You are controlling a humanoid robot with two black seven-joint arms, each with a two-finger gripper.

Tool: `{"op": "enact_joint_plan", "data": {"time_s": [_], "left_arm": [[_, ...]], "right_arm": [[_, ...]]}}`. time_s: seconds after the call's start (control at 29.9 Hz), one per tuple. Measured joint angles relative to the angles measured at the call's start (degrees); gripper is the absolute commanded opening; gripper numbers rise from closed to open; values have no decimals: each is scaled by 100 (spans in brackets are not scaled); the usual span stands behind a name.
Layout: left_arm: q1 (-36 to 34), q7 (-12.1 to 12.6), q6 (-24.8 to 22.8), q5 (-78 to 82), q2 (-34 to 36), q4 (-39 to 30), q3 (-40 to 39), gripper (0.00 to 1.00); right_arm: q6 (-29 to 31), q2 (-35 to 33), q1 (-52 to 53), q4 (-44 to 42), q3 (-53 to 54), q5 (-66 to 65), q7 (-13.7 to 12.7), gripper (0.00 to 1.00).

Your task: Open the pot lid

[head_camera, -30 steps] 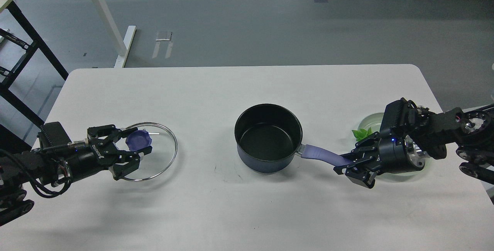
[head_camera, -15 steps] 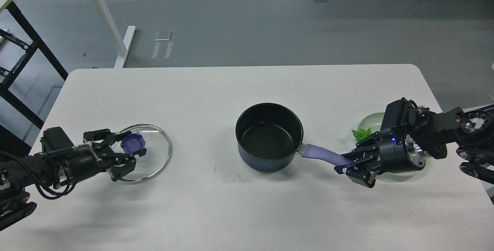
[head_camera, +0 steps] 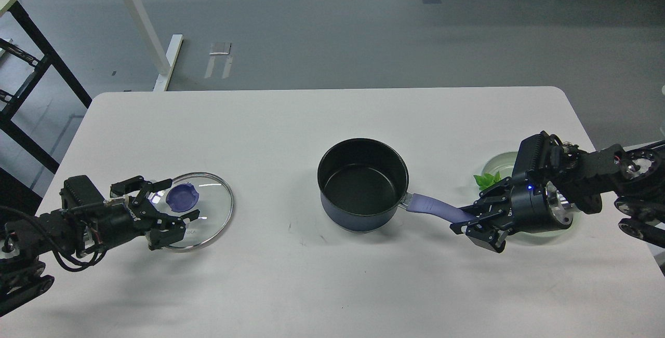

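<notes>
A dark blue pot stands uncovered at the table's middle, its purple handle pointing right. My right gripper is shut on the handle's end. The glass lid with a metal rim lies flat on the table at the left, well apart from the pot. Its purple knob faces up. My left gripper is open, its fingers spread on either side of the knob with gaps showing.
A small glass dish with a green leaf sits at the right, partly behind my right wrist. The white table has rounded corners. Black frames and a white table leg stand on the floor at the far left.
The lid has come down to lie flat on the table. My left gripper has moved down and opened around the knob. The right arm and pot have stayed put.
</notes>
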Motion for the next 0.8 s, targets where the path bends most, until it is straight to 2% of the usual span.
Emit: {"op": "enact_joint_plan", "data": {"time_s": [0.1,0.2,0.27,0.37,0.43,0.53,0.64,0.8], "left_arm": [[-21,-1,1,-153,174,-274,-25,99],[-62,-1,1,-597,490,-827,-33,99],[-114,-1,-221,-1091,802,-1338,-81,99],[-356,0,-796,-2110,1144,-1931,-148,99],[-578,0,-1210,-2973,1233,-2118,-206,99],[-911,1,-1872,-4438,1269,-2196,-345,99],[-1124,1,-2461,-5851,1269,-2186,-482,99],[-1177,1,-2848,-7054,1228,-2153,-520,99]], "right_arm": [[0,-10,0,0,1,4,0,26],[0,-13,0,0,1,4,0,26],[0,-13,0,0,1,6,1,29],[0,-31,1,1,1,17,2,43],[0,-44,3,4,1,21,1,59],[-1,-65,8,8,1,26,1,72],[-6,-134,9,9,1,34,1,95],[-8,-277,10,31,11,128,1,98]]}}
